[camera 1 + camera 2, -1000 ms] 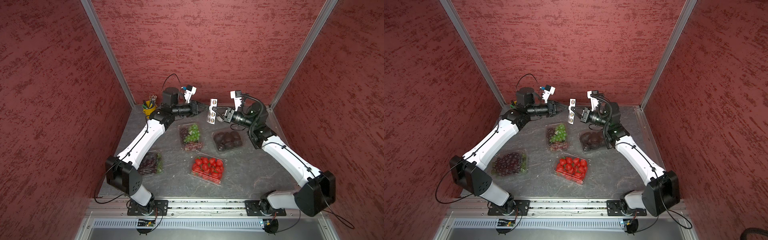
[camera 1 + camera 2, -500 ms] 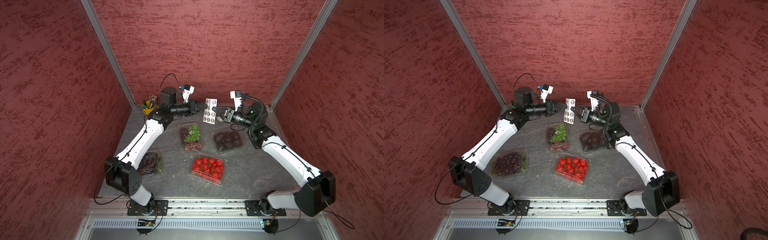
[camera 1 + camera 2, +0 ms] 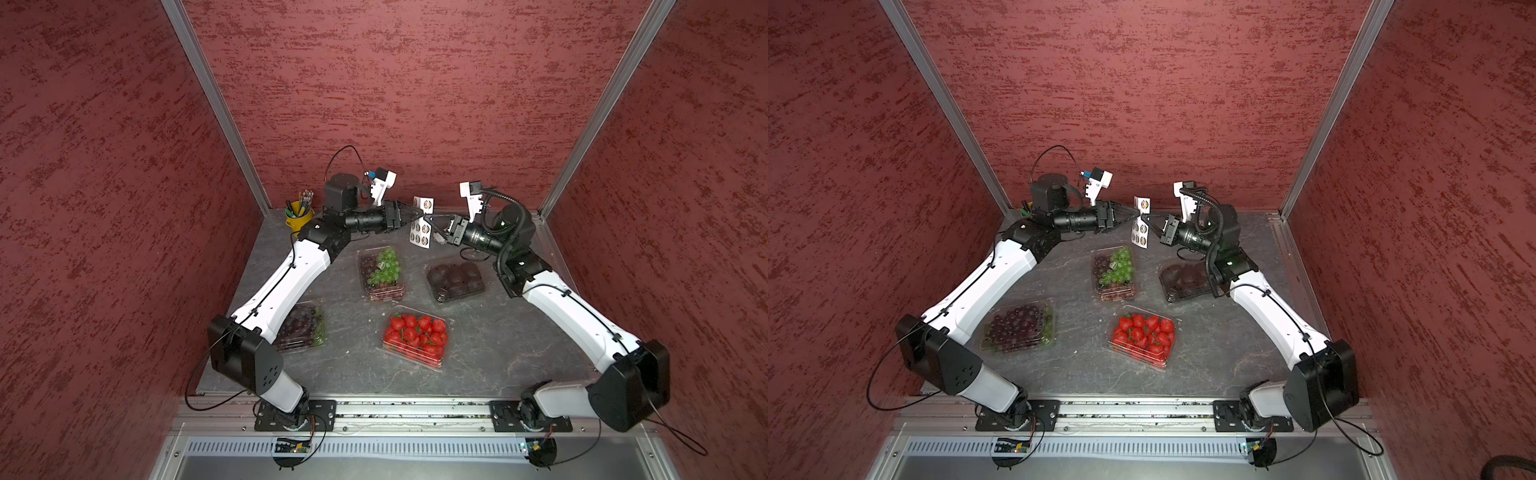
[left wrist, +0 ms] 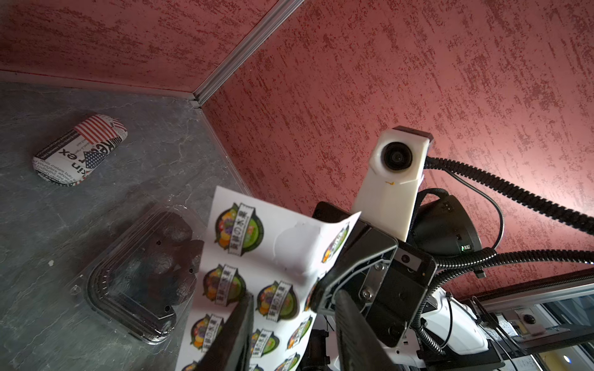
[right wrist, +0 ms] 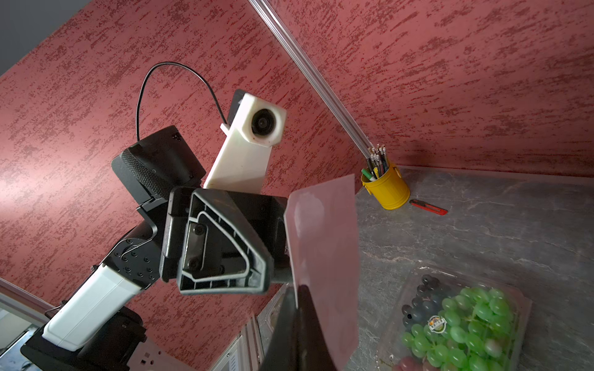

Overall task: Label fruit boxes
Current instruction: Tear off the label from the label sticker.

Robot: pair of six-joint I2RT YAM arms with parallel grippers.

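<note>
In both top views the green-and-purple grape box [image 3: 380, 274] lies mid-counter [image 3: 353, 374], a round label on its lid. The strawberry box [image 3: 415, 336] lies nearer the arm bases than it. The dark round fruit box [image 3: 455, 280] sits on its right-arm side, and the dark grape box [image 3: 1017, 328] on its left-arm side, partly under the left arm. Beyond the grape box, toward the back wall, the right gripper [image 3: 434, 228] is clamped on a white sticker sheet [image 3: 420, 232] held in the air, with the left gripper [image 3: 417, 214] tips at the sheet's upper part. The left wrist view shows the left gripper's fingers [image 4: 234, 331] standing apart, one across the sheet's printed face. The right wrist view shows the sheet's blank back pinched in the right gripper, with a yellow pencil cup [image 5: 387, 189] and a red utility knife [image 5: 429, 207] beyond the grape box.
</note>
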